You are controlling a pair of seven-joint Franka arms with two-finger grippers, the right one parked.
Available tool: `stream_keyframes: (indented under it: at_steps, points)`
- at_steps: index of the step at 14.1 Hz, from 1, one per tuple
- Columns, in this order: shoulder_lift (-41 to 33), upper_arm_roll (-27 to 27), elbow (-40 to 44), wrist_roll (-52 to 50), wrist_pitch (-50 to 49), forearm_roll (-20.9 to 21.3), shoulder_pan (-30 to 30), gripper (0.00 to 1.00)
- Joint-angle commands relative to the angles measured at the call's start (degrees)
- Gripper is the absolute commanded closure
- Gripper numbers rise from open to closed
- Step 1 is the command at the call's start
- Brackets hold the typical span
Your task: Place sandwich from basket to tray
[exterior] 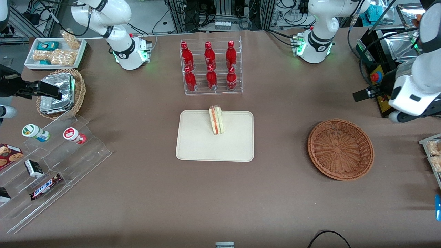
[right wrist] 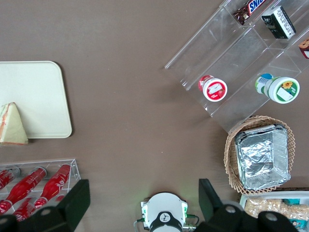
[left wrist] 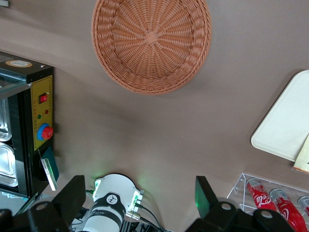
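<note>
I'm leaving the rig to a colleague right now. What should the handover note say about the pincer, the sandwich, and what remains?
Pincer: open, holding nothing, raised high over the table near the working arm's end, above the basket.
Sandwich: standing on edge on the tray, at its rim nearest the bottle rack.
Basket: empty, toward the working arm's end of the table.
Done: sandwich is out of the basket and on the tray.
Left: nothing visible.

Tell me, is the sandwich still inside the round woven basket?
No, the reddish-brown wicker basket holds nothing; the sandwich stands on the cream tray, and the left gripper is raised beside the basket.
</note>
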Motion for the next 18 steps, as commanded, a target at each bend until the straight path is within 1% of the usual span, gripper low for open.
stream_keyframes:
  at_steps: [1, 2, 7, 9, 12, 18]
  points:
    - [-6.61, -0.15, -9.41, 0.66, 6.43, 0.18, 0.87, 0.0]
    - [-8.03, -0.15, -11.89, 0.93, 8.55, 0.18, 0.87, 0.0]
    - [-5.5, -0.15, -7.61, 3.04, 8.57, 0.26, 0.96, 0.0]
    - [-5.24, -0.15, -7.17, 3.82, 8.49, 0.35, 0.96, 0.0]
    - [-5.24, -0.06, -7.17, 9.7, 7.17, 0.53, 1.05, 0.0]
    - [-4.27, 0.12, -6.38, 9.01, 7.52, 0.35, 0.96, 0.0]
